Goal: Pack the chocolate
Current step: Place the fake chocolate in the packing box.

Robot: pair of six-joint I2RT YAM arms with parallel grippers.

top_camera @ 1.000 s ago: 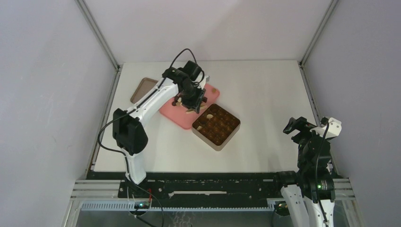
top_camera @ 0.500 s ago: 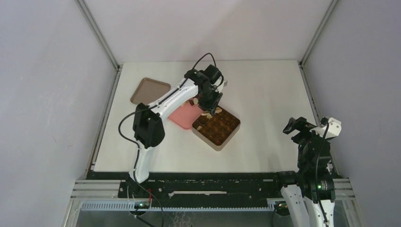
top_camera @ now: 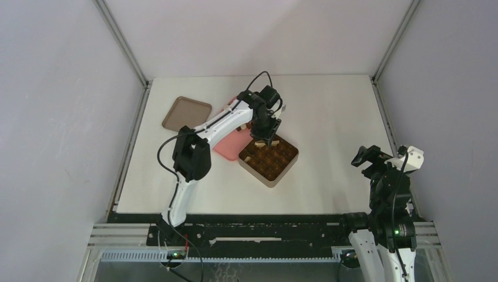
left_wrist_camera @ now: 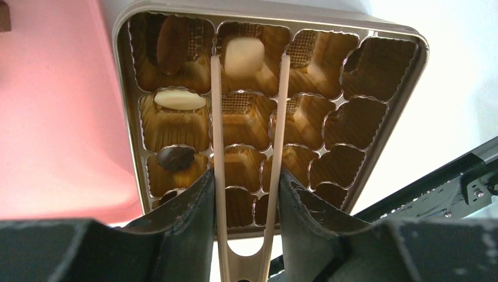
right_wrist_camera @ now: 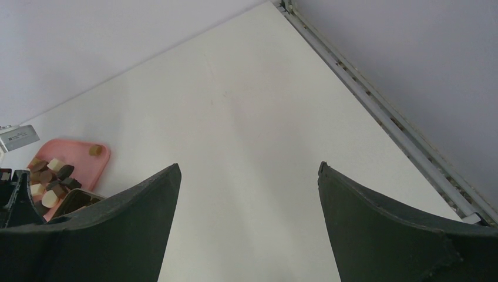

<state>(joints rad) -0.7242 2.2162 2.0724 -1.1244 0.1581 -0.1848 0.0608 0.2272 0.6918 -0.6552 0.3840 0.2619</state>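
Left arm [top_camera: 217, 120] swung off the pink tray [top_camera: 226, 147], now stretched over the tin [top_camera: 284, 170]; left gripper [left_wrist_camera: 245, 176] clamps the tongs [left_wrist_camera: 281, 117]. Wrist view alone shows tong tips flanking a cream chocolate [left_wrist_camera: 244, 57] in a cell; right gripper [right_wrist_camera: 249, 176] spread wide.

In the overhead view you get even, diffuse light. The white surface [top_camera: 329, 117] reads bright without burning out, and the arms throw only faint, soft-edged shadows on it.

In your left wrist view the right side of the surface is blown out to near white. The pink tray [left_wrist_camera: 53, 117] carries a soft sheen. The tin [left_wrist_camera: 126, 117] shows golden glints on its nearer cells and deep shade in the far right ones. The pale tongs [left_wrist_camera: 217, 117] look crisp, but the left pincer [left_wrist_camera: 245, 182] is dark and blurred up close.

In your right wrist view the right pincer [right_wrist_camera: 248, 166] is underexposed, almost black, against a bright, sharp background.
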